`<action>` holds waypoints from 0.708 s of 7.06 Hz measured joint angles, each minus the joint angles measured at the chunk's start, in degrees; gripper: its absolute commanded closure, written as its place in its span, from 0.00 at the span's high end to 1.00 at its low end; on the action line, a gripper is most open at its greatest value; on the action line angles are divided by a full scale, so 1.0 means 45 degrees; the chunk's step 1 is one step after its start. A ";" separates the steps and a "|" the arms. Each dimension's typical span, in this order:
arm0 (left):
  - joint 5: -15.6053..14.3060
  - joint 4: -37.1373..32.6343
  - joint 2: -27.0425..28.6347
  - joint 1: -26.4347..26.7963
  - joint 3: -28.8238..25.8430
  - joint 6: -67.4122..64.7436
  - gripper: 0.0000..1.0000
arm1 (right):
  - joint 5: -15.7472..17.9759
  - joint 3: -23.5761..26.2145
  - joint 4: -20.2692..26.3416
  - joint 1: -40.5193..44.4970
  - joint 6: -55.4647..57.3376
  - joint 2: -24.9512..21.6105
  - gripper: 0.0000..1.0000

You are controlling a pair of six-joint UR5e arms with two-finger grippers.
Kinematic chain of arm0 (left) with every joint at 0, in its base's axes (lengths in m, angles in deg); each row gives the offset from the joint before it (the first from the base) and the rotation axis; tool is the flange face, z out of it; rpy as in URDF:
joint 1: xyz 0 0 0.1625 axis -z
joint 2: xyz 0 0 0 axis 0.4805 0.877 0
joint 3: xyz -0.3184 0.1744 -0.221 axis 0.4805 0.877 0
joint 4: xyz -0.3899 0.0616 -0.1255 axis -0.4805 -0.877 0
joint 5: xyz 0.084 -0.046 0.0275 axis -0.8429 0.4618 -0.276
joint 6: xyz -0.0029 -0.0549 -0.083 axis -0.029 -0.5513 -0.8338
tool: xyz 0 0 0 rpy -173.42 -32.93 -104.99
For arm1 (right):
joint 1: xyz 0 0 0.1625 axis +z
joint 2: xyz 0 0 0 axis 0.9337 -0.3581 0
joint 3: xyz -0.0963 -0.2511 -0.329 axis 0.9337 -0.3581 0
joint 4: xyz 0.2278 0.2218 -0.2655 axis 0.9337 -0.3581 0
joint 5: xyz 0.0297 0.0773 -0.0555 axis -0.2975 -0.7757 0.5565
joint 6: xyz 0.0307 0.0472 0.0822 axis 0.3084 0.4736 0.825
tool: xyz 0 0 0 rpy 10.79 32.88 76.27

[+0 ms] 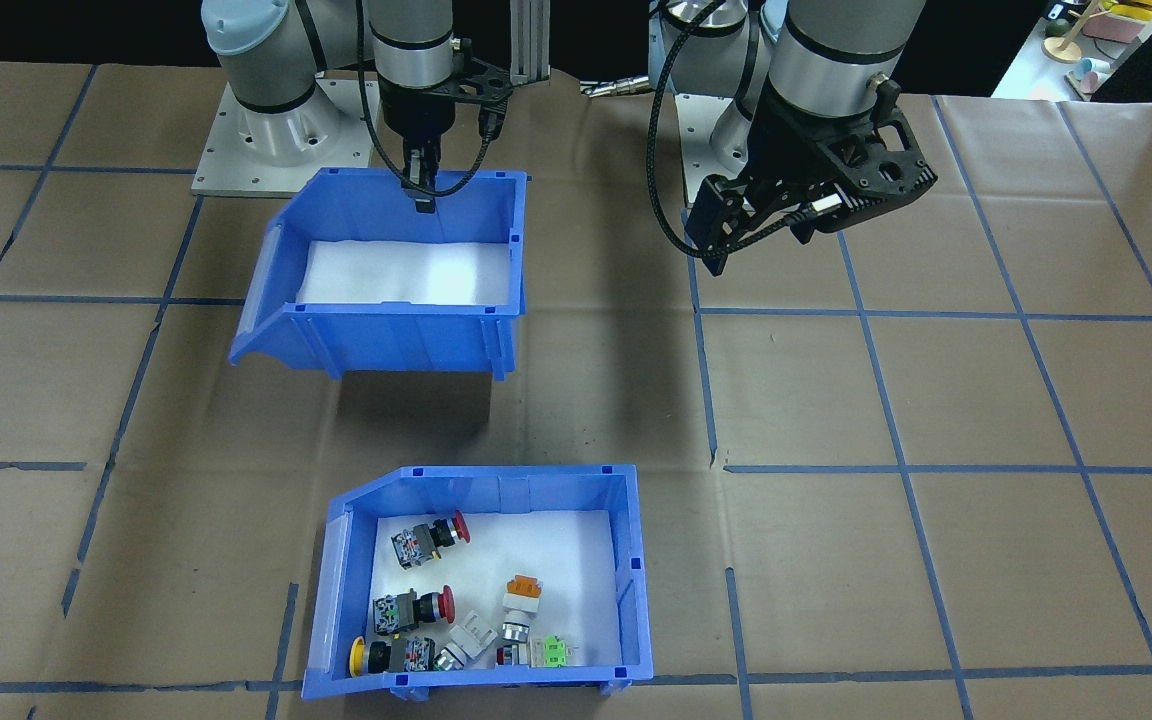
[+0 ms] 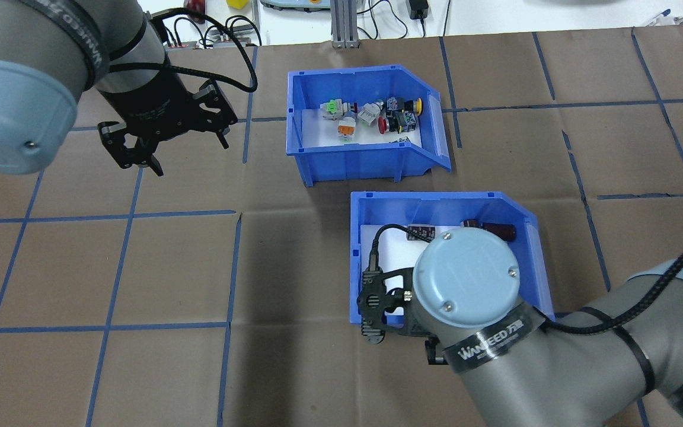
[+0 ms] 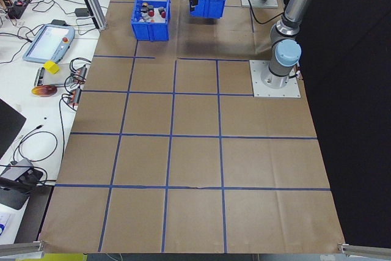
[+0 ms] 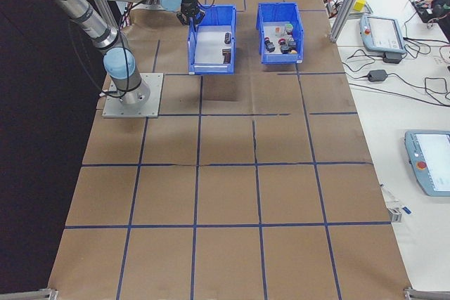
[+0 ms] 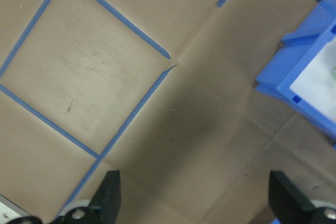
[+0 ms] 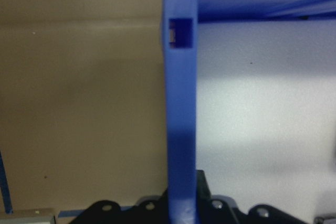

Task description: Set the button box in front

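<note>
The button box (image 1: 638, 585) is a blue open-top bin with a white liner. It stands on the table on the side far from the robot's bases and holds red-, orange-, yellow- and green-capped push buttons (image 2: 377, 112). My right gripper (image 1: 423, 195) is shut on the back wall of a second, alike blue bin (image 1: 396, 340). That bin hangs slightly above the paper, and its wall (image 6: 181, 129) runs between the fingers. Off to the side, my left gripper (image 2: 140, 167) hovers open over bare paper, holding nothing.
The held bin contains dark cylinders (image 2: 495, 228) on its white liner. Brown paper with blue tape lines (image 5: 131, 114) covers the table. Both arm base plates (image 1: 266, 150) stand behind the held bin. A corner of the button box (image 5: 310, 77) shows in the left wrist view.
</note>
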 measured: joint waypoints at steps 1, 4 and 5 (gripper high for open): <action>0.0056 -0.0185 -0.0480 -0.0115 0.0310 0.2606 0.99 | 0.0013 -0.0010 -0.0559 0.0720 0.0131 0.0502 0.07; 0.0082 -0.0102 -0.2263 -0.0204 0.2127 0.6280 0.99 | 0.0030 0.0007 -0.1087 0.1442 -0.0028 0.1380 0.08; 0.0057 -0.0010 -0.2823 -0.0221 0.2816 0.6335 0.99 | 0.0015 0.0013 -0.1129 0.1462 0.0059 0.1555 0.08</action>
